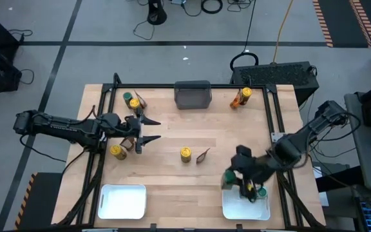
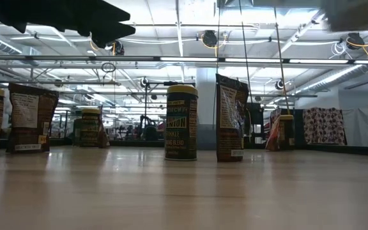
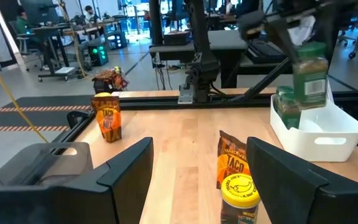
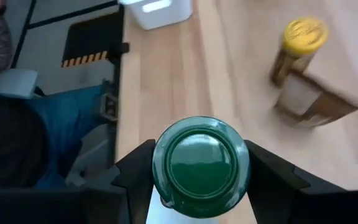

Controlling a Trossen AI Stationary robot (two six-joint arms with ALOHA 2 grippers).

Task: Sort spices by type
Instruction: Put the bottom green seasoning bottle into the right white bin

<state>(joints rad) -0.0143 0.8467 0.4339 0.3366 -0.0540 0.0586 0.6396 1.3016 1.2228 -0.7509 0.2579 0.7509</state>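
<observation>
1. Two arms are seen over the wooden surface (image 1: 192, 138); the dark grey bin (image 1: 192, 94) at the far edge is taken as landmark.
2. Right gripper (image 4: 199, 168): fingers clamped on a green-lidded jar (image 4: 201, 163), held above the right white tray (image 1: 246, 206), near-right of the bin.
3. Left gripper (image 1: 148, 130): fingers spread apart, nothing between them, near-left of the bin.
4. A yellow-lidded jar (image 1: 185, 153) and a brown packet (image 1: 203, 155) stand side by side on the surface, straight out from the bin.
5. Another yellow-lidded jar (image 1: 245, 95) is noted right of the bin.
</observation>
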